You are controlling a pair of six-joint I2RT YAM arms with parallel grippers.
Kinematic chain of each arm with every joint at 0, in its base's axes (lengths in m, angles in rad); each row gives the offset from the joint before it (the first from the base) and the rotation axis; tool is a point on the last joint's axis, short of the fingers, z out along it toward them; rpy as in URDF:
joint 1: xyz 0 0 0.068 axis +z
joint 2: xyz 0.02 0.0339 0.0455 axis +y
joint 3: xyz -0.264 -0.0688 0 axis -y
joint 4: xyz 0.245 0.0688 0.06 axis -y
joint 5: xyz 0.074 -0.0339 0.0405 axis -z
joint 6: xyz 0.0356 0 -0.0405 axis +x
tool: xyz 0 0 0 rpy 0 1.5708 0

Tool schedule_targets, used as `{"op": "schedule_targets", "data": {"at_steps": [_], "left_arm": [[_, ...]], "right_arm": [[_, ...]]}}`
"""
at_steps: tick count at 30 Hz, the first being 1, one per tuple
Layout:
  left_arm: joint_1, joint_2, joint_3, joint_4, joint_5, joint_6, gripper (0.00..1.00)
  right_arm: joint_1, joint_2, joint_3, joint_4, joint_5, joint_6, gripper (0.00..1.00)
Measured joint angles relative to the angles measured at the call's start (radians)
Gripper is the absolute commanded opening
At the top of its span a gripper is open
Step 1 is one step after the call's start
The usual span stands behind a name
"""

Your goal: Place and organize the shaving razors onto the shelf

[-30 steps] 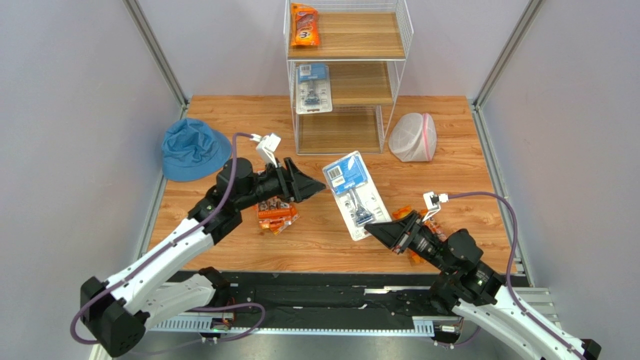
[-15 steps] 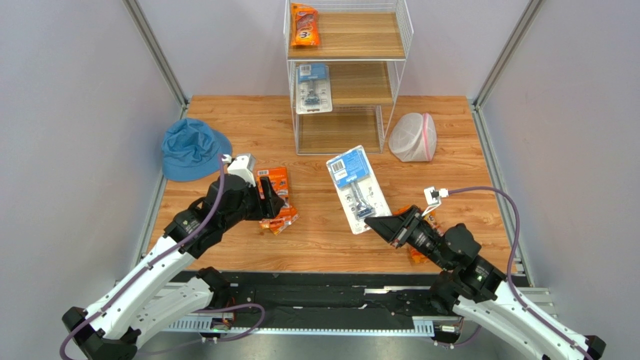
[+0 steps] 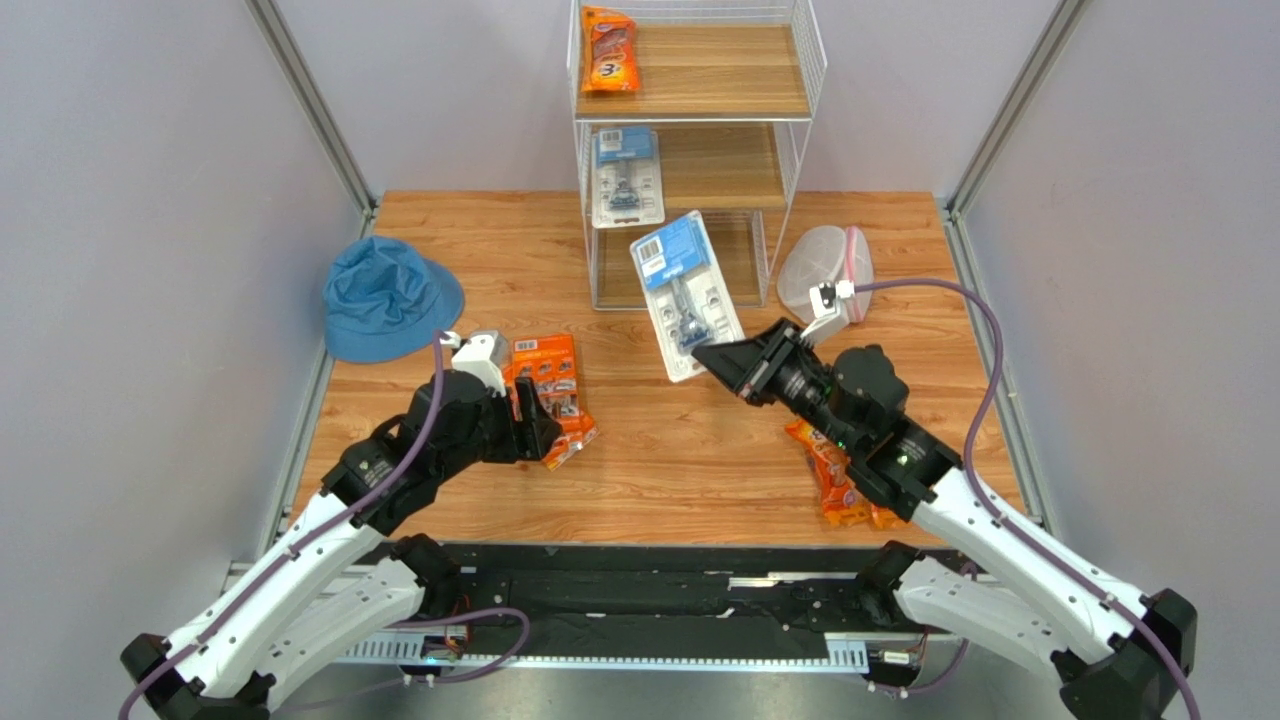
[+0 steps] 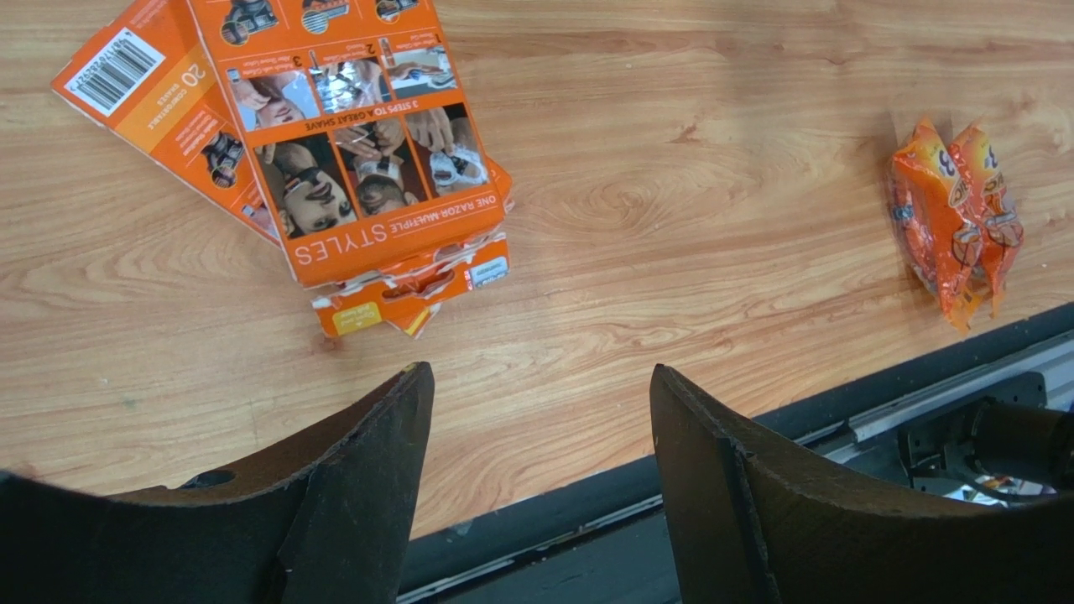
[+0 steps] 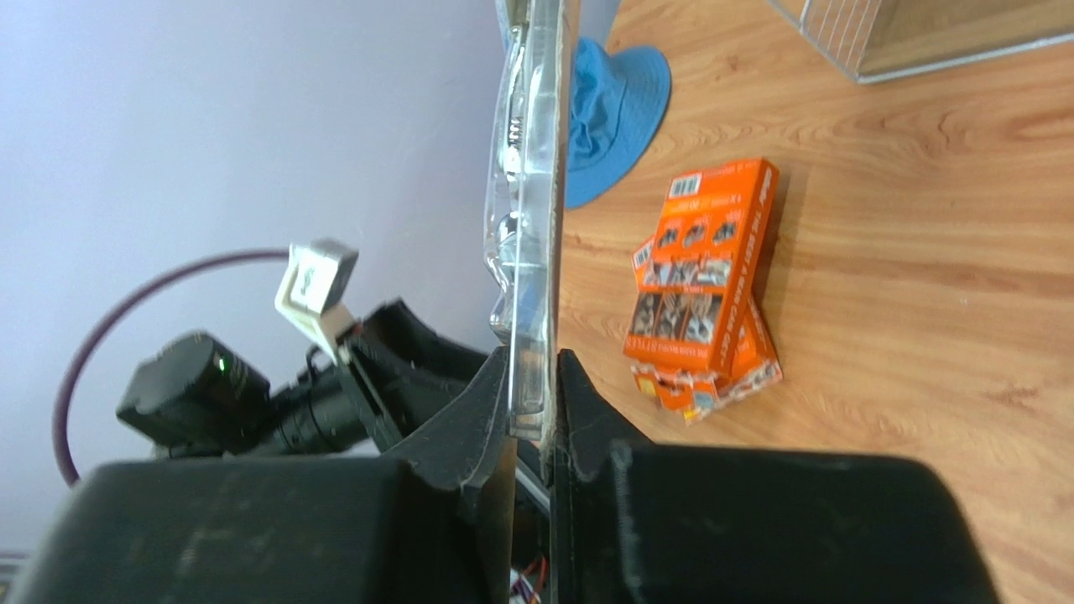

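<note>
The right claw (image 3: 724, 362) is pinching the near edge of a white-and-blue blister card with one razor (image 3: 684, 290), its jaws nearly together, and is holding the card up off the wooden counter (image 3: 676, 465). The tall white wire shelf with wooden boards (image 3: 813, 90) is standing just beyond the card. The left claw (image 4: 542, 428) is hovering with its jaws wide and nothing between them. A stack of flat orange razor multi-packs (image 4: 340, 151) is lying just ahead of its fingertips. Long narrow orange razor bags (image 3: 839, 477) are lying behind the right claw, under its arm. An orange pack (image 3: 609, 50) and another blister card (image 3: 627, 176) are sitting on the shelf boards, well ahead of both claws.
</note>
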Motion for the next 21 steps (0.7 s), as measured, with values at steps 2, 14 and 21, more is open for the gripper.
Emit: {"op": "schedule_targets", "data": {"at_steps": [2,14,21], "left_arm": [[0.000,-0.010,0.000,-0.006,0.000,0.000,0.72],[0.000,-0.013,-0.001,-0.011,0.001,0.016,0.72],[0.000,-0.008,-0.002,-0.012,0.003,0.023,0.72]], "right_arm": [[-0.052,0.050,0.024,0.040,-0.033,0.014,0.00],[-0.298,0.286,0.204,0.222,-0.221,0.117,0.00],[-0.359,0.443,0.306,0.298,-0.328,0.177,0.00]]}}
